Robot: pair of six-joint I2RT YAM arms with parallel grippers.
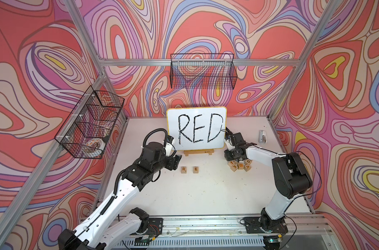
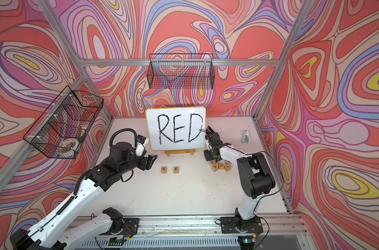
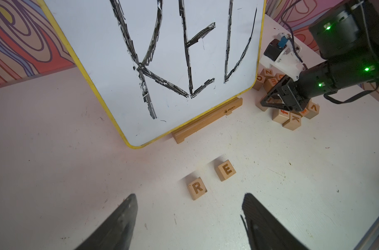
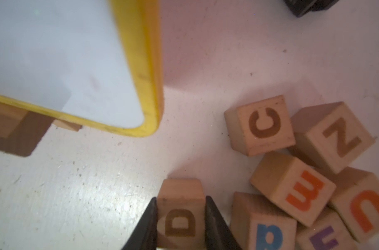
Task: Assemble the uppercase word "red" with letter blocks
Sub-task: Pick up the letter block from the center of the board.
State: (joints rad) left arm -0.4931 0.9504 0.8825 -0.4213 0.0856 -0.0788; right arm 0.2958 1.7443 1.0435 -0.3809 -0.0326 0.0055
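Step in hand: grab of the third letter. R block (image 1: 183,169) and E block (image 1: 196,169) sit flat on the table (image 1: 184,194), side by side with a small gap, faces up, at 6 o'clock of the board (image 1: 196,127).

Right gripper (image 4: 181,201) is clamped narrow on the D block (image 4: 181,216), a finger flat on each side. The D block sits at the 11 o'clock edge of the spare pile (image 1: 240,165), hidden under the claw in both top views; lifted or not, cannot tell.

Left gripper (image 2: 152,161) is parted, holds nothing, and hangs at 9 o'clock of R.

Next move, my read: lift straight up, carry toward 9 o'clock, set D down at 3 o'clock of E, letter up, in line.

Room: bare table between E and the pile, plenty. Tight spots: the blue-letter block just beside D may drag along, and the board's yellow corner and wooden stand (image 1: 198,152) are near at 10 o'clock.
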